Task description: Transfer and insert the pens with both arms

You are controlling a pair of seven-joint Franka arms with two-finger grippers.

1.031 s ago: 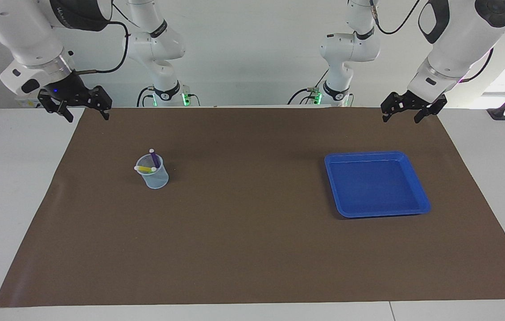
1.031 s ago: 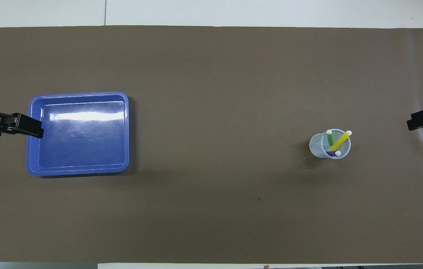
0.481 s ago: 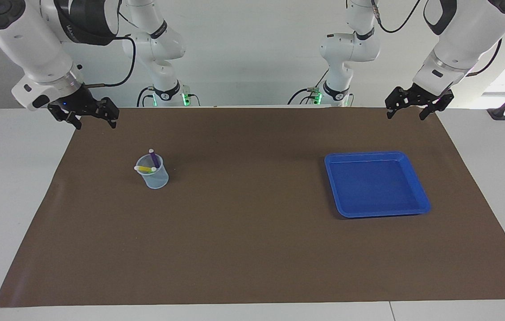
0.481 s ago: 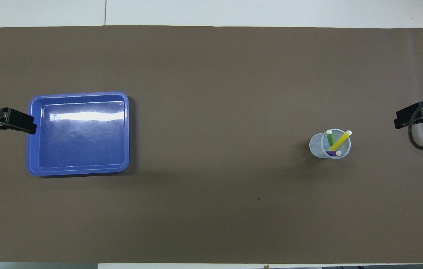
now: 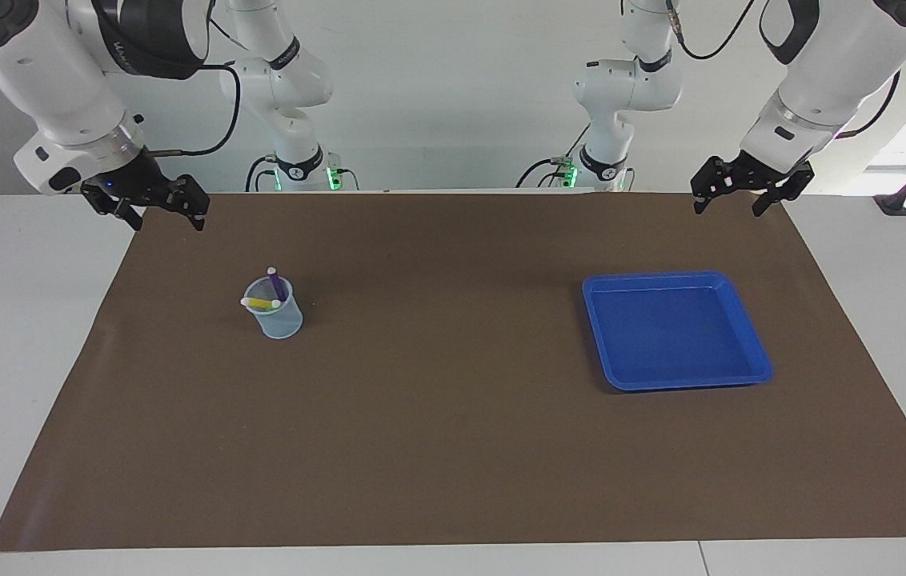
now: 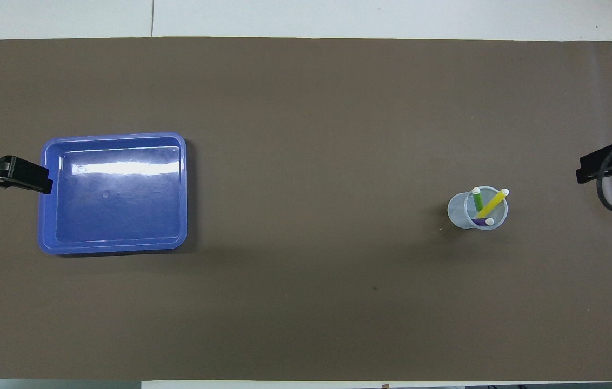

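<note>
Both grippers empty, jaws wide: left gripper point(image 5: 725, 205) upper right, right gripper point(image 5: 166, 222) upper left. Risk: light clear cup point(image 5: 274, 314) tips when pens point(image 6: 484, 205) get pulled.

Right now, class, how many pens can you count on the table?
3, all standing in the clear cup: the green pen, the yellow pen and the purple pen. No others show.

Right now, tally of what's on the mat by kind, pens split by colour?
green pen: 1
yellow pen: 1
purple pen: 1
clear cup holding all three pens: 1
blue tray, nothing in it: 1
Total: 5
</note>
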